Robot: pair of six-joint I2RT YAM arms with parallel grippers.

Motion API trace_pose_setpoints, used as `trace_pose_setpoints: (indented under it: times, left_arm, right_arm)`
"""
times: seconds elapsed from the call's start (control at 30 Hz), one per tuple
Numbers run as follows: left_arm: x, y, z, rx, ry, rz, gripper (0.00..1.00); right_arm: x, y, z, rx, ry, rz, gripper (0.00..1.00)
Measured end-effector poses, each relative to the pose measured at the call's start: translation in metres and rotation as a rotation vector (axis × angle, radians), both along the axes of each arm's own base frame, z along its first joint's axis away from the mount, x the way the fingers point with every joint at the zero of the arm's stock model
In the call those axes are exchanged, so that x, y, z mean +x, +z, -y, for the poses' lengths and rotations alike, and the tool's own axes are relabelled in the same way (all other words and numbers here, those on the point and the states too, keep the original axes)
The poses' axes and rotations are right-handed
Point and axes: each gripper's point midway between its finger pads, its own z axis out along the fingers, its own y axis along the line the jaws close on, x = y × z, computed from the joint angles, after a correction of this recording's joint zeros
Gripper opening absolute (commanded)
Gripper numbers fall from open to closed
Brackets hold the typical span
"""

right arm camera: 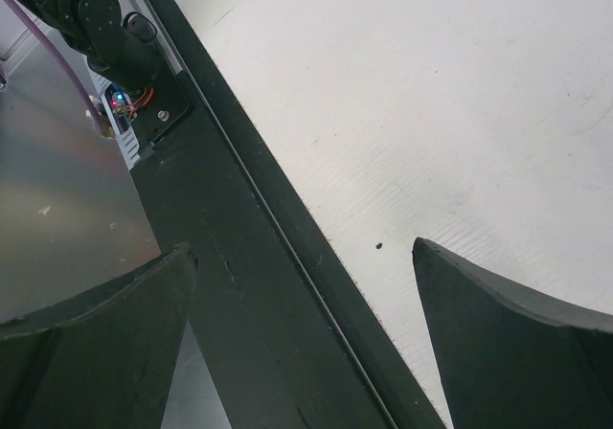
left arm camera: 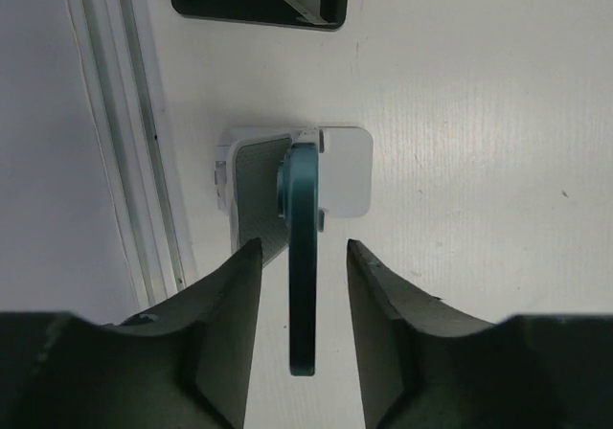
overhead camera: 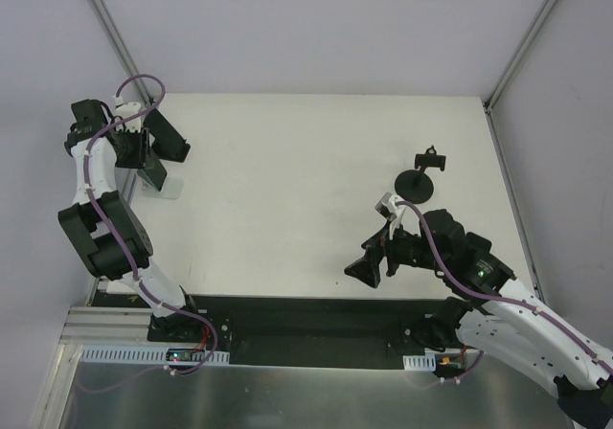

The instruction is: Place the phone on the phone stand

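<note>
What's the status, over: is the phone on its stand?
Left tool open, clear of phone. Phone on edge in white stand. Right tool open, empty. Nothing in the way.

No readable text, labels, brands, numbers or signs in top or either wrist view.

The teal phone (left arm camera: 303,257) stands on edge, leaning against the white phone stand (left arm camera: 345,170).

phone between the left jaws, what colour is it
The phone is teal, clearest in the left wrist view.
</note>
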Motion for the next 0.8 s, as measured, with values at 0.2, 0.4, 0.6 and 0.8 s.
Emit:
trace_pose_setpoints:
  times: [0.2,0.4,0.6,0.8]
  left_arm:
    - [-0.003,-0.006,-0.011,0.003,0.062,-0.01,0.57]
    - [-0.008,-0.015,-0.022,-0.003,0.114,-0.016,0.8]
    - [-0.004,-0.007,-0.026,-0.01,0.183,0.01,0.99]
    - [-0.008,0.025,-0.032,-0.023,0.355,0.077,0.99]
  right_arm:
    - [0.0,0.0,0.0,0.0,0.0,0.0,0.96]
    - [0.0,0.0,0.0,0.0,0.001,0.001,0.96]
    - [0.0,0.0,0.0,-0.004,0.002,0.005,0.96]
    - [0.004,-0.003,0.002,-0.018,-0.016,0.01,0.96]
